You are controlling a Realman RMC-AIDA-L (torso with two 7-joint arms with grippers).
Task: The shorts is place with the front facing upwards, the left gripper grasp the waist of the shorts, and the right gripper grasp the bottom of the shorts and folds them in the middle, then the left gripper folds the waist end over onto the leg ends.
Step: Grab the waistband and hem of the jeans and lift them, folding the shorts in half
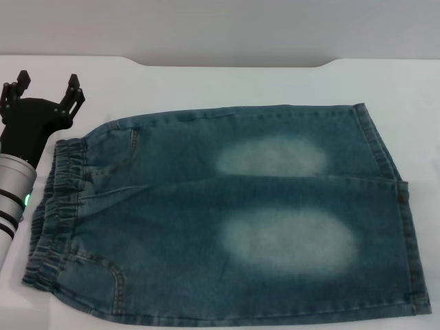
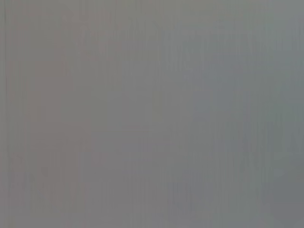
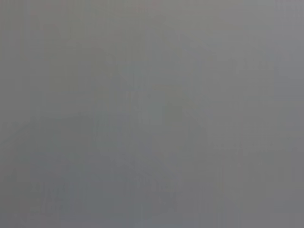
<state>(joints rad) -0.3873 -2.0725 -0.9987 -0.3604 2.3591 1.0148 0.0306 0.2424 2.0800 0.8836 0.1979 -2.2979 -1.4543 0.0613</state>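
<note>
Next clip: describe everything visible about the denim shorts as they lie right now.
The shorts are blue-green denim with two pale faded patches on the legs. They lie flat and unfolded on the white table, elastic gathered waist toward the robot's left, leg hems toward its right. Pocket seams show near the waist. One leg hem reaches slightly farther right than the other. The left gripper hovers open just beyond the waist's far corner, not gripping the cloth. Nothing else touches them; the wrist views show nothing of them.
</note>
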